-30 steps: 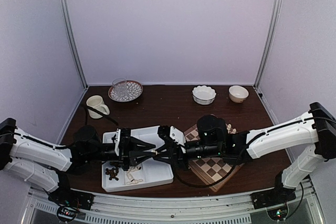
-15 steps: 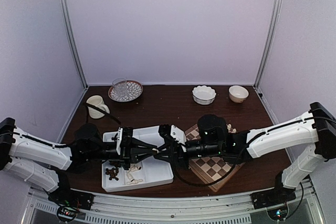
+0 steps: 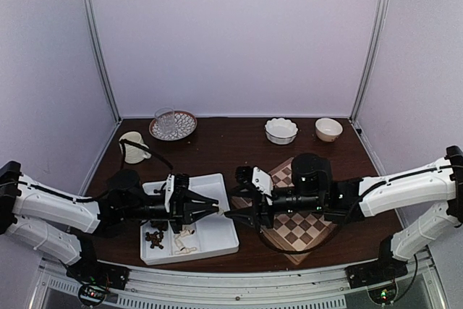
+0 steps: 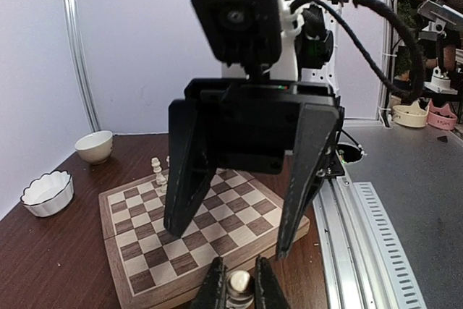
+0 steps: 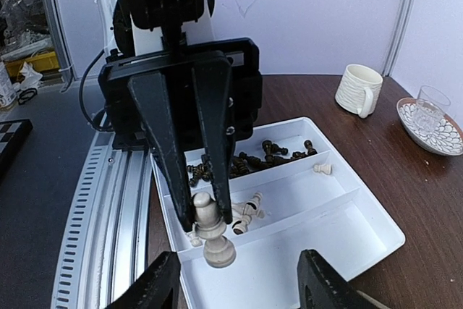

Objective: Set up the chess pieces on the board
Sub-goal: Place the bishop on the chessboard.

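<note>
My left gripper (image 3: pixel 215 210) is shut on a cream chess piece (image 5: pixel 212 233), head up, above the white tray (image 3: pixel 217 240). The same piece shows between its fingertips in the left wrist view (image 4: pixel 241 285). My right gripper (image 3: pixel 233 206) is open and empty, facing the left gripper with a small gap between them. Its fingers (image 5: pixel 163 284) stand wide apart. The chessboard (image 3: pixel 304 226) lies under the right arm. A few cream pieces (image 4: pixel 156 171) stand at its far corner. The tray holds dark pieces (image 5: pixel 268 153) and loose cream pieces (image 5: pixel 249 211).
A cream mug (image 3: pixel 134 146) and a glass on a patterned plate (image 3: pixel 168 122) stand at the back left. Two white bowls (image 3: pixel 281 130) (image 3: pixel 328 129) stand at the back right. A metal rail (image 5: pixel 108 200) runs along the table's near edge.
My right arm has pulled back to the right, away from the left gripper, uncovering more of the board. The left gripper still holds the cream piece over the tray.
</note>
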`<action>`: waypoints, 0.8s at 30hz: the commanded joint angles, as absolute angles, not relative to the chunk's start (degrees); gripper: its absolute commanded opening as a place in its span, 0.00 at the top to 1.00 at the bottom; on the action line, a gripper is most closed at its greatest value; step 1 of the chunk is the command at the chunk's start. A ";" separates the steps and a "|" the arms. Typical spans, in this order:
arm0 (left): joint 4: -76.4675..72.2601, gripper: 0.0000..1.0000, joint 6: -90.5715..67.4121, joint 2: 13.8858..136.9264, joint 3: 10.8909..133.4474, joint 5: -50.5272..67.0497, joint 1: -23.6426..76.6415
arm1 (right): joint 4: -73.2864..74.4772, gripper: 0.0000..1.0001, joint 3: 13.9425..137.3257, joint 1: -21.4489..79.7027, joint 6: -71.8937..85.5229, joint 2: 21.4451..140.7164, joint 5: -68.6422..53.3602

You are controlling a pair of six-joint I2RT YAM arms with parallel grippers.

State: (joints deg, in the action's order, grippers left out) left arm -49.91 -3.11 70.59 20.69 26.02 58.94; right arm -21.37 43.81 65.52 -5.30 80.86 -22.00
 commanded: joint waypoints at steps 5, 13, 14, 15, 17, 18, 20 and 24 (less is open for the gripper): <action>-48.81 1.00 -4.08 78.20 26.64 23.18 59.15 | -23.56 0.26 36.55 64.08 -7.44 68.58 -5.59; -53.55 1.00 -7.29 91.91 34.79 22.69 59.74 | -16.47 0.22 36.49 57.88 -0.75 65.63 12.93; -54.64 1.00 -7.74 93.80 36.03 22.51 59.76 | -16.16 0.22 36.15 57.05 -0.12 65.27 13.47; -55.42 1.00 -8.15 95.72 37.42 22.18 59.75 | -16.03 0.22 35.86 56.29 0.86 64.85 13.71; -56.24 1.00 -9.39 99.29 40.37 21.29 59.84 | -16.14 0.22 35.04 55.45 2.69 63.71 14.53; -56.62 1.00 -9.82 101.21 41.68 20.99 59.81 | -16.25 0.22 34.77 55.24 3.20 62.99 15.47; -57.45 1.00 -10.59 104.90 44.49 20.55 59.81 | -16.19 0.22 34.26 54.97 3.94 61.95 17.14; -57.24 1.00 -10.85 110.73 49.45 20.19 59.91 | -16.43 0.22 33.22 54.82 4.37 60.12 17.88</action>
